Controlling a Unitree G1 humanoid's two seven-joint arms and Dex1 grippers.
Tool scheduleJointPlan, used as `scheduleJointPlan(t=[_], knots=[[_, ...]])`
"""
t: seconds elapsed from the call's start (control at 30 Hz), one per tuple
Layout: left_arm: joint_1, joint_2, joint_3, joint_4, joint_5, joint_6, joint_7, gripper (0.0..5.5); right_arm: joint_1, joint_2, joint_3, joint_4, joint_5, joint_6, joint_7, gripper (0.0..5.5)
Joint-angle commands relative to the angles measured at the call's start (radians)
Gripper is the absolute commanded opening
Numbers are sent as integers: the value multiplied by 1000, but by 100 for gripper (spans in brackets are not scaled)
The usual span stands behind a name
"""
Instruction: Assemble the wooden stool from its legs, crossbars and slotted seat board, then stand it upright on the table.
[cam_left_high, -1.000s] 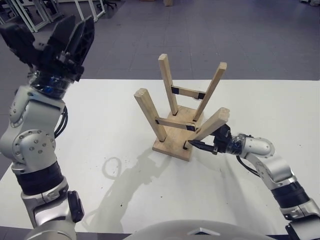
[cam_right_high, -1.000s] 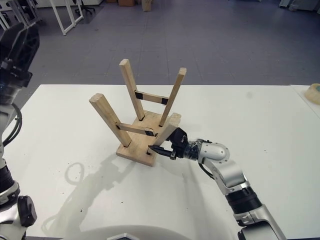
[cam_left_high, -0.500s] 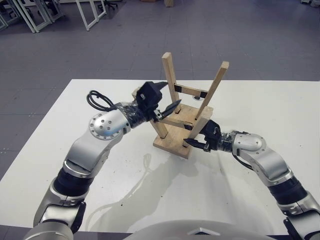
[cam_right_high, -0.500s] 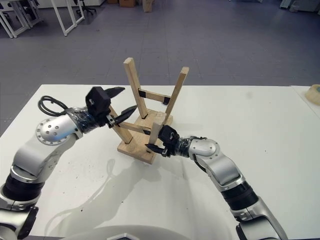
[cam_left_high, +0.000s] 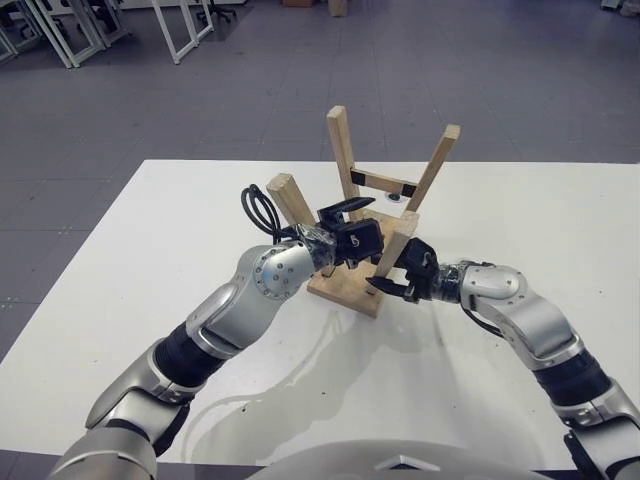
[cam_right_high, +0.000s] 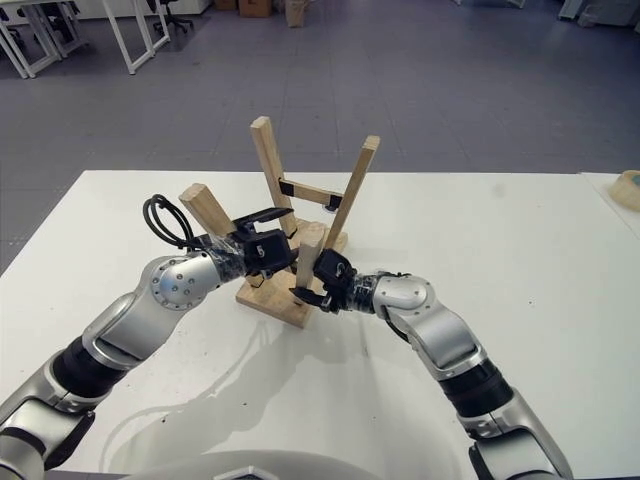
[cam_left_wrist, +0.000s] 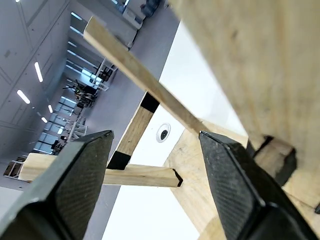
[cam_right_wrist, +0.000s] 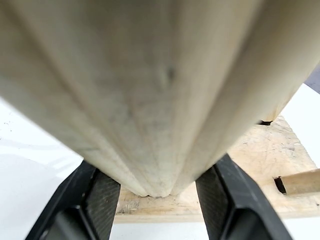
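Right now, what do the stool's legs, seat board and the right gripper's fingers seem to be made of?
The legs look like pale bare wood: matte, with visible grain and square-cut ends. The seat board looks like the same raw wood. The fingers of the right gripper, clamped on one leg, look like matte black plastic or rubber with a fine texture.

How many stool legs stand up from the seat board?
4. Back-left leg and back-right leg rise farthest; front-left leg beside the left gripper; front-right leg in the right gripper.
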Motion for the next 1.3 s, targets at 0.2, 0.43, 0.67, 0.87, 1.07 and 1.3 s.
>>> scheduleJointPlan(t=[0.2, 0.43, 0.67, 0.87, 1.07, 1.3], knots=[[119, -165, 220, 50, -3, -102, 213, 318, 39, -65, 75, 67, -138, 153, -43, 202], [-48, -223, 479, -72, -32, -242, 316, 318, 70, -81, 129, 85, -272, 72, -161, 202], [-100, -176, 630, -25, -27, -270, 321, 318, 11, 54, -63, -114, -32, 162, -191, 286], [2, -167, 699, 26, -35, -324, 322, 318, -92, 97, -297, -343, 157, 359, -220, 393], [84, -178, 709, 49, -17, -396, 338, 318, -443, 142, -554, -380, 445, 506, -267, 401], [82, -194, 700, 75, -23, -399, 338, 318, -532, 135, -504, -204, 453, 495, -300, 401]])
